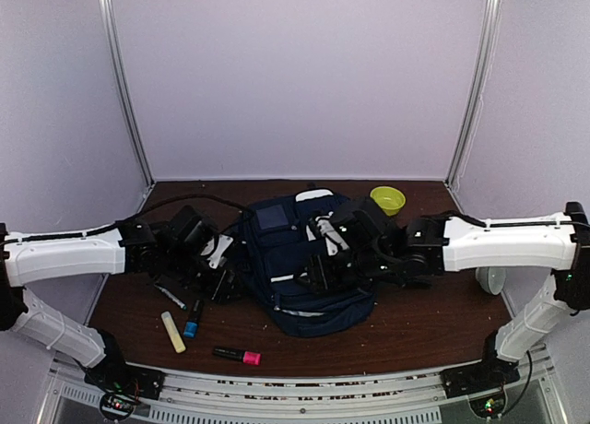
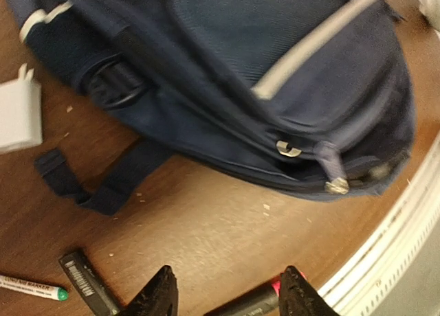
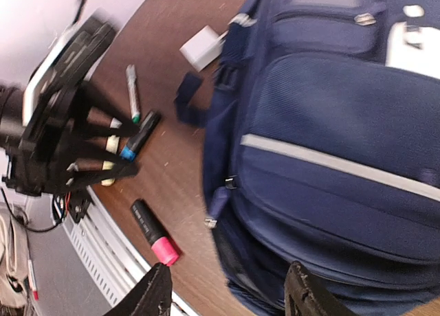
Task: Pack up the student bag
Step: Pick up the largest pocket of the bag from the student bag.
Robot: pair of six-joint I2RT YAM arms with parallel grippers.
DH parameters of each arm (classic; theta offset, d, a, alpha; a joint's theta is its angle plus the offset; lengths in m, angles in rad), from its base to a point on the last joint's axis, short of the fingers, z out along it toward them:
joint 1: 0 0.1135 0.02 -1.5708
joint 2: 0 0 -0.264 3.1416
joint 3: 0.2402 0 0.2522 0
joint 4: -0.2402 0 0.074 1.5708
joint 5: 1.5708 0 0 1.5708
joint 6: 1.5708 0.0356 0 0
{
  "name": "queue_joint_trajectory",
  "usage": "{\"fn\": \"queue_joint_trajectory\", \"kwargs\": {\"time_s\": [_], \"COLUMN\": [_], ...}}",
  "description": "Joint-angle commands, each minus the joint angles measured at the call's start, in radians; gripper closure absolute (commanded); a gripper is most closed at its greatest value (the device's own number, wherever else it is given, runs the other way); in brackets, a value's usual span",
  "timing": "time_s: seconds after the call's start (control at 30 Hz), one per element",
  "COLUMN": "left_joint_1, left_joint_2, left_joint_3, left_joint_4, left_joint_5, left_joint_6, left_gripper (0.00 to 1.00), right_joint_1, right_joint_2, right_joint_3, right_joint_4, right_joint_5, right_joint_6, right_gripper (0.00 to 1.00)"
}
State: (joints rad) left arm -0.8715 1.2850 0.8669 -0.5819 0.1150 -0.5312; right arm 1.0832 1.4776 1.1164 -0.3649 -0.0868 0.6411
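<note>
Both left tool [image 2: 227,275] and right tool [image 3: 229,268] gape near the student bag [image 1: 286,258].

The overhead view is lit softly and evenly from above. The pale lilac walls [image 1: 295,74] are rendered bright, while the dark brown wooden counter [image 1: 415,323] is shown dim, with only faint shadows under the arms. Detail in the large navy blue fabric backpack [image 1: 304,267] is dark but still visible. Both wrist views are smeared by motion blur — the white reflective stripe [image 2: 309,51] is streaked — and a warm sheen is seen on the counter in the left wrist view.
</note>
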Motion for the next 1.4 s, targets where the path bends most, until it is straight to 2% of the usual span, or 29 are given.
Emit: {"fn": "queue_joint_trajectory", "kwargs": {"time_s": [0.0,0.17,0.43,0.87,1.07,1.37], "left_joint_1": [0.053,0.055,0.057,0.057,0.057,0.057], "left_joint_2": [0.033,0.032,0.021,0.017,0.015,0.013], "left_joint_3": [-0.050,-0.080,-0.101,-0.108,-0.108,-0.108], "left_joint_4": [0.103,0.152,0.156,0.164,0.168,0.169], "left_joint_5": [-0.035,-0.028,-0.055,-0.054,-0.051,-0.035], "left_joint_6": [-0.102,-0.106,-0.095,-0.085,-0.084,-0.082], "left_gripper": [0.50,0.48,0.48,0.49,0.49,0.51], "right_joint_1": [0.067,0.084,0.084,0.068,0.055,0.033], "right_joint_2": [0.176,0.322,0.441,0.442,0.420,0.469], "right_joint_3": [0.132,0.237,0.303,0.261,0.193,0.228], "right_joint_4": [0.015,0.013,-0.010,-0.045,0.055,0.170], "right_joint_5": [-0.044,-0.079,-0.073,-0.031,-0.082,-0.169], "right_joint_6": [-0.015,0.006,0.056,0.097,0.128,0.141], "right_gripper": [0.43,0.44,0.44,0.45,0.45,0.56]}}
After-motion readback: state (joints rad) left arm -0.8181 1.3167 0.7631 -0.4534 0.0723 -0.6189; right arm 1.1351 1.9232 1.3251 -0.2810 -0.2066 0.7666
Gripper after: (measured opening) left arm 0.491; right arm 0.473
